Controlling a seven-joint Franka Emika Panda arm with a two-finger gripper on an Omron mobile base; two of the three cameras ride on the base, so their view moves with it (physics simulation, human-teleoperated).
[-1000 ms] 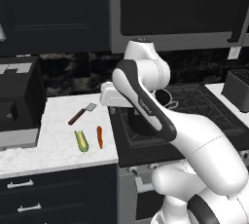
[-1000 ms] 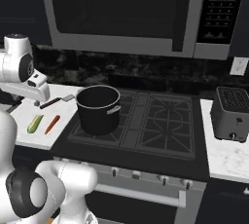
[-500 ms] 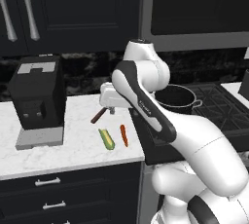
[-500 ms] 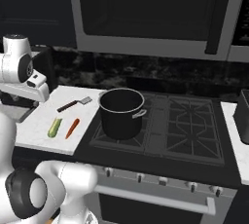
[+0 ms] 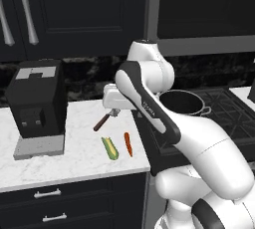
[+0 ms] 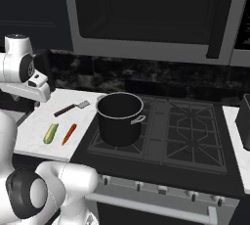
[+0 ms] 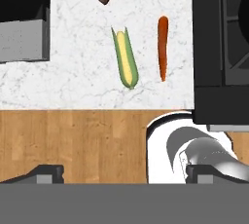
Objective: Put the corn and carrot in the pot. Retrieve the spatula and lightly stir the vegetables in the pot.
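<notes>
The corn lay on the white counter, the carrot just beside it toward the stove, both near the counter's front edge. The spatula lay behind them. The pot stood on the stove. The gripper hung open above, holding nothing.

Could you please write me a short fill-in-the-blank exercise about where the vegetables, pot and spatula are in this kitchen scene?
1. The corn and the carrot lie side by side on the ____ countertop.
2. The pot stands on the ____.
3. The spatula lies on the counter, farther back than the ____ and carrot.
4. The gripper's jaws are ____.

Missing words: marble; stove; corn; open
</notes>
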